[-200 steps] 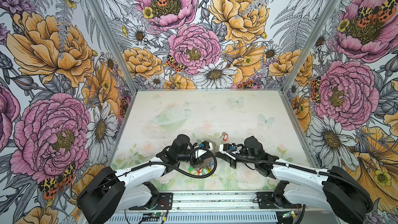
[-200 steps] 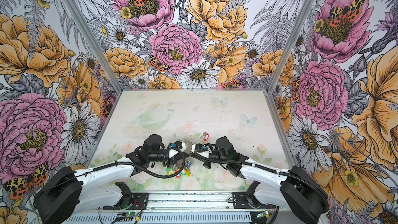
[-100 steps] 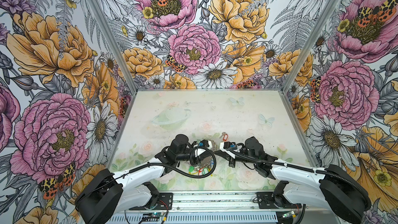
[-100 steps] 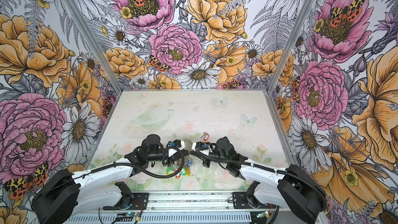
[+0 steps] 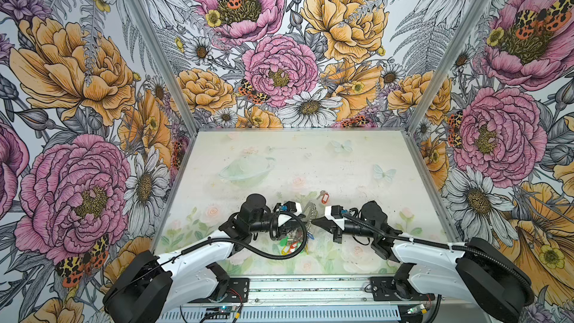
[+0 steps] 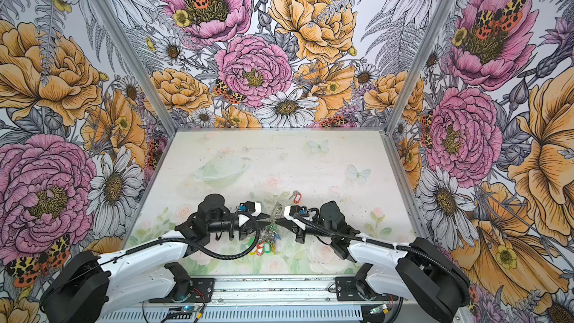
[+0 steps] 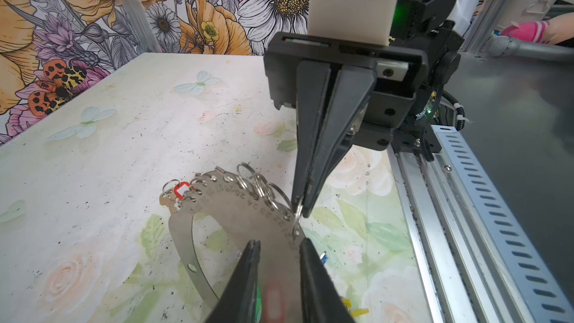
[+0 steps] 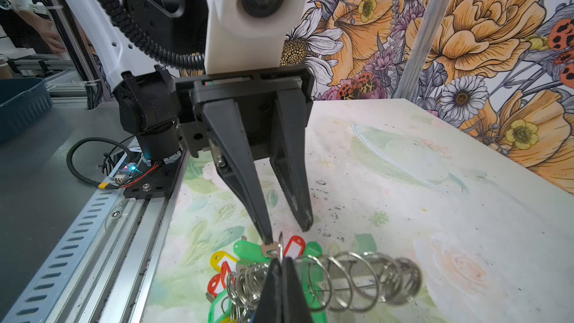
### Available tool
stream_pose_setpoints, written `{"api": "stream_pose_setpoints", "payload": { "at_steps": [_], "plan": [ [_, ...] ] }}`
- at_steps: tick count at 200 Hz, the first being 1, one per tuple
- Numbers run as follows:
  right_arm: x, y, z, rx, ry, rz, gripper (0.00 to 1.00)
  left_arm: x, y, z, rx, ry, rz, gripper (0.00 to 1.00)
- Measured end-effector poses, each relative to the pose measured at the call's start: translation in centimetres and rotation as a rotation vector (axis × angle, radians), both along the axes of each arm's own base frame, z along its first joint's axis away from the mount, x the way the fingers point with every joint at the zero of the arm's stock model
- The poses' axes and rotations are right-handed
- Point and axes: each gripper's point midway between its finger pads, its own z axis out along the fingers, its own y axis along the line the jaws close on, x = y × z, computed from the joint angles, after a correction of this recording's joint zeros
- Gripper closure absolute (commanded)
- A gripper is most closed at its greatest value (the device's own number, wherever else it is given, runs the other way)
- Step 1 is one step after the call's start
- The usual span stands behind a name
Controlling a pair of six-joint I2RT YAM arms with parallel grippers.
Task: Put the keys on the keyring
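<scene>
The keys, a red tag [image 5: 325, 196] [image 6: 297, 196] with a small key, lie flat on the table just beyond both grippers; in the left wrist view the tag [image 7: 181, 189] shows behind the plate. The keyring [image 5: 307, 212] [image 6: 275, 212] is a grey plate [image 7: 248, 222] edged with split rings [image 8: 357, 274]. My right gripper [image 8: 281, 261] [image 7: 302, 209] [image 5: 313, 221] is shut on one split ring at the plate's rim. My left gripper [image 7: 279, 242] [image 8: 287, 233] [image 5: 302, 216] faces it, jaws apart in front of the plate's face. One left fingertip [image 8: 266, 237] is near the plate's rim.
A bunch of green, yellow, red and blue tags [image 5: 290, 243] [image 8: 245, 251] hangs from the keyring onto the table near the front edge. The metal rail [image 7: 466, 212] runs along the front. Patterned walls close in the back and both sides.
The left gripper's jaws have parted from shut. The right gripper has closed fully on the split ring. Both arms have hardly shifted.
</scene>
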Motion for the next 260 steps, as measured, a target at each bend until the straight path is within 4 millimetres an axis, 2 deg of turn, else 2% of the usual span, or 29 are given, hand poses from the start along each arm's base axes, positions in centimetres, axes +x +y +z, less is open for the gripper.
{"api": "stream_pose_setpoints", "payload": {
  "at_steps": [38,99,167,260],
  "plan": [
    [0.2,0.2,-0.8,-0.014,0.034,-0.001,1.00,-0.2,-0.1,-0.1,0.001,0.008,-0.014,0.78],
    [0.1,0.9,-0.7,0.000,0.041,0.023,1.00,-0.2,-0.2,-0.8,0.015,0.027,-0.011,0.82],
    [0.3,1.4,-1.0,-0.013,0.046,0.016,1.00,1.1,0.0,-1.4,0.029,0.067,0.073,0.84],
    [1.0,1.5,-1.4,-0.047,0.029,-0.018,1.00,2.1,0.3,-1.6,0.026,0.115,0.132,0.77]
  ]
}}
